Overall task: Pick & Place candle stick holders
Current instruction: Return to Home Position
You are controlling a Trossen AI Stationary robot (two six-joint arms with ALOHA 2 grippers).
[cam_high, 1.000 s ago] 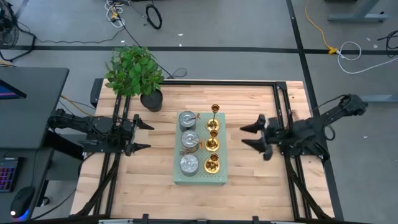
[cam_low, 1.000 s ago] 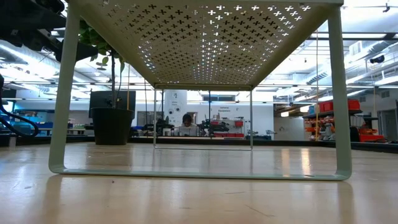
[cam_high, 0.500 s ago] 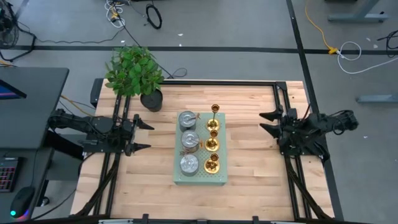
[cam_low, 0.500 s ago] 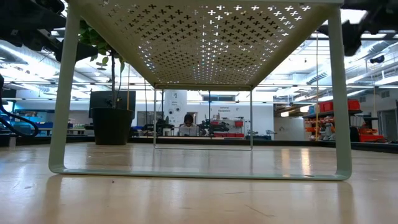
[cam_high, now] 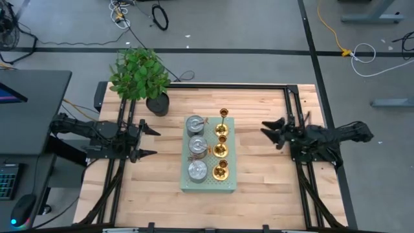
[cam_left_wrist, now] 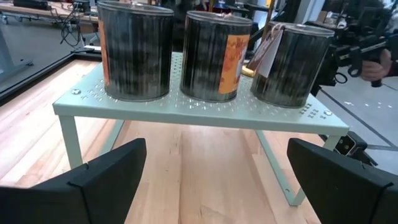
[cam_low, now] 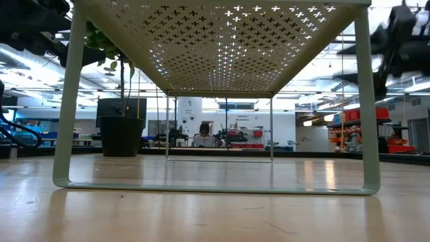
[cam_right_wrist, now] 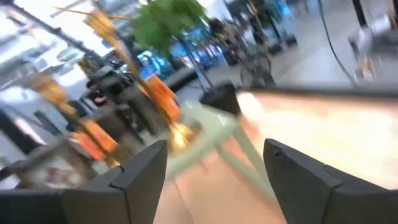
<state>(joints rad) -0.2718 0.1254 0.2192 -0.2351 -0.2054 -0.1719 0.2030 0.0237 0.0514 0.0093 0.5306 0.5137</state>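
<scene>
Three brass-gold candle stick holders (cam_high: pixel 221 150) stand upright in a row on the right half of a pale green perforated shelf (cam_high: pixel 208 183) at the table's middle. My left gripper (cam_high: pixel 151 141) is open and empty, left of the shelf and pointing at it; in its wrist view (cam_left_wrist: pixel 217 180) three tins hide the holders. My right gripper (cam_high: pixel 272 133) is open and empty, right of the shelf, above the table. Its wrist view (cam_right_wrist: pixel 214 180) is blurred and shows the shelf (cam_right_wrist: pixel 205 124) ahead.
Three grey tins (cam_high: pixel 196 147) stand in a row on the shelf's left half, beside the holders. A potted plant (cam_high: pixel 141 76) stands at the table's far left. The shelf stands on thin legs (cam_low: pixel 67 101). Bare wood (cam_high: pixel 259 175) lies between the shelf and each arm.
My right gripper has drawn back from the shelf toward the table's right and far edges, then come a little way back toward the shelf, turning as it went. The holders and tins have stayed where they were.
</scene>
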